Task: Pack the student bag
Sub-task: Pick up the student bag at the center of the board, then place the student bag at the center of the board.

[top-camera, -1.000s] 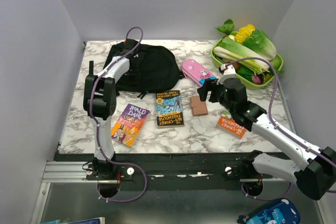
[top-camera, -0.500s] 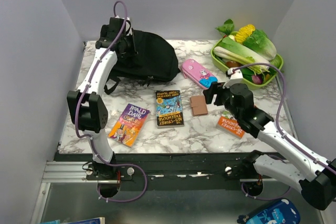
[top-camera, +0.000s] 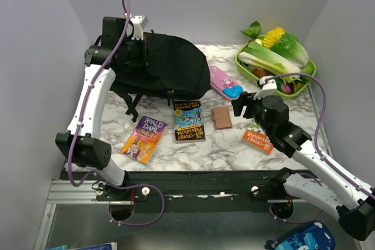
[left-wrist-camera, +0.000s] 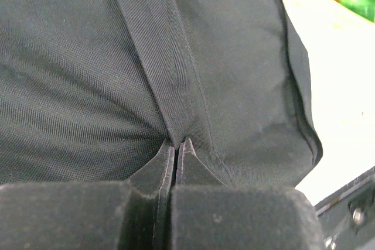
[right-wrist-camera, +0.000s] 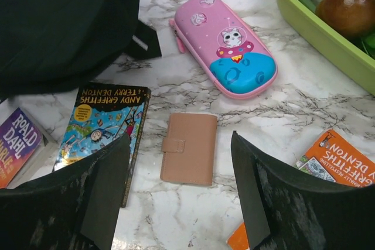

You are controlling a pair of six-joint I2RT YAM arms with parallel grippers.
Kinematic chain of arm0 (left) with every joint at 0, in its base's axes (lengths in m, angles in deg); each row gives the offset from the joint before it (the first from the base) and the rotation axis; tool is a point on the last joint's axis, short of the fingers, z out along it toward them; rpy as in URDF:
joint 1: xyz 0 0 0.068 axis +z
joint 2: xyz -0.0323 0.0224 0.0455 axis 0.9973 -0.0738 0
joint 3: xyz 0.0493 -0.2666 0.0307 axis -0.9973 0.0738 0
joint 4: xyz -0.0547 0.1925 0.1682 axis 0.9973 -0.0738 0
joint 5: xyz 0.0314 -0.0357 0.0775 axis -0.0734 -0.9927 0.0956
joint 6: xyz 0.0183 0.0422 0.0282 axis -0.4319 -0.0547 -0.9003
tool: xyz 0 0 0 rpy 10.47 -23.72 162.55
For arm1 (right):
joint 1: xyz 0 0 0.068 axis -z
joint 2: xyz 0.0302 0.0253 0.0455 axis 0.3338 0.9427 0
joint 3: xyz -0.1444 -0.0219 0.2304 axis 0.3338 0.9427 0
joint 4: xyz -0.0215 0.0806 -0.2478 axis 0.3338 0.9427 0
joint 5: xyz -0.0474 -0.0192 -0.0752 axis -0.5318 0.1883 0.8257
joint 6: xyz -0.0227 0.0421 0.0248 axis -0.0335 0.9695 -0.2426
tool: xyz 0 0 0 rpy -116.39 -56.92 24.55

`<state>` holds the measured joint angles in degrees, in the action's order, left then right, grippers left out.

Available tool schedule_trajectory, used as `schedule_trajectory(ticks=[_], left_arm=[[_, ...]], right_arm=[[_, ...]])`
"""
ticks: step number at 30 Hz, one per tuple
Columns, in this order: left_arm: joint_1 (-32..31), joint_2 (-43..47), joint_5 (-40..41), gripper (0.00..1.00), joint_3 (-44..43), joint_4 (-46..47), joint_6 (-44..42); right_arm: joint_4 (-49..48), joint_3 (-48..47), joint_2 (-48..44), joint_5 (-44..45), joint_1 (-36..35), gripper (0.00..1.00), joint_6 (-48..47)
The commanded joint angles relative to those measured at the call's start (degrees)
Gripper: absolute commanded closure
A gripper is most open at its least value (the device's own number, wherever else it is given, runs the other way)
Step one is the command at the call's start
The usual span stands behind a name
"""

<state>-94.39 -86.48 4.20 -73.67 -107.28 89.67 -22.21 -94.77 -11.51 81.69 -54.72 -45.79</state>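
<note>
The student bag (top-camera: 170, 71) is a black fabric backpack at the back left of the table, its top pulled up off the marble. My left gripper (top-camera: 137, 42) is at that top, shut on a webbing strip of the bag (left-wrist-camera: 152, 57), which runs straight into the gripper (left-wrist-camera: 176, 143). My right gripper (top-camera: 241, 105) hangs open above a tan wallet (right-wrist-camera: 188, 147), holding nothing. A corner of the bag (right-wrist-camera: 64, 21) fills the upper left of the right wrist view.
A pink pencil case (top-camera: 224, 82) lies just right of the bag. An Andy Griffiths book (top-camera: 188, 120), a Roald Dahl book (top-camera: 145, 138) and an orange book (top-camera: 258, 139) lie on the marble. A green vegetable tray (top-camera: 307, 78) stands at the back right.
My left arm has risen and lifted the bag's top, so the bag stands taller and spreads rightward. My right gripper has drifted slightly toward the near right, its jaws a little narrower.
</note>
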Motion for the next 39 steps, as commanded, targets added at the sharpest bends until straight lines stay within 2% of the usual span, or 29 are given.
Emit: schedule_trajectory(ticks=[1,5,7,9,15,17,18,19,20,21,24,26,31,33,39], left_arm=[[-0.17,8.43,-7.15,1.0,7.77,-2.7,-9.53],[-2.36,14.83,-6.72,1.0,18.66,-2.96,-17.61],[-5.34,17.39,-4.7,1.0,27.01,-1.39,-20.34],[-8.49,20.38,-2.94,1.0,34.02,0.72,-20.97],[-11.68,22.24,-1.97,0.99,44.5,5.82,-18.51],[-12.38,21.8,-2.23,0.93,46.27,6.96,-18.42],[-12.56,21.45,-2.41,0.81,47.67,7.14,-19.2],[-12.73,21.19,-2.84,0.75,48.21,7.23,-19.3],[-12.82,20.49,-3.11,0.69,48.39,6.89,-19.56],[-12.82,20.22,-3.11,0.58,48.39,6.71,-19.82],[-12.82,19.95,-3.29,0.41,46.73,6.18,-20.26],[-12.82,19.25,-3.02,0.35,44.71,5.66,-20.09],[-11.16,15.13,-0.3,0.34,36.89,8.54,-17.72],[-10.45,10.92,0.31,0.33,33.56,11.36,-15.18],[-9.75,-2.97,-5.3,0.32,25.9,13.21,-8.07]], right_arm=[[1.2,-2.31,-1.64,2.52,-0.37,0.23,-1.81],[1.29,-3.1,-1.12,1.91,-0.37,0.23,-2.17],[1.11,-3.63,-0.15,1.64,-0.37,0.23,-2.17],[0.59,-4.07,0.55,0.86,-0.37,0.23,-2.34],[-2.74,-5.48,6.26,-2.13,-0.72,0.24,-2.26],[-3.72,-6.09,9.76,-2.84,-1.33,0.24,-2.17],[-4.94,-6.27,11.35,-3.54,-1.6,0.24,-2.08],[-5.56,-6.62,12.85,-3.98,-2.04,0.23,-2.17],[-6.0,-6.88,14.17,-4.33,-2.65,0.23,-2.25],[-6.44,-7.93,17.57,-4.77,-3.01,0.23,-2.52],[-8.37,-10.65,24.0,-6.18,-4.24,0.2,-3.13],[-10.21,-11.98,26.82,-7.41,-4.68,0.19,-3.48],[-15.32,-14.62,33.15,-11.63,-5.56,0.18,-4.19],[-17.33,-14.71,34.3,-12.94,-5.91,0.18,-3.93],[-19.89,-10.85,34.05,-12.25,-7.67,0.19,-2.78]])
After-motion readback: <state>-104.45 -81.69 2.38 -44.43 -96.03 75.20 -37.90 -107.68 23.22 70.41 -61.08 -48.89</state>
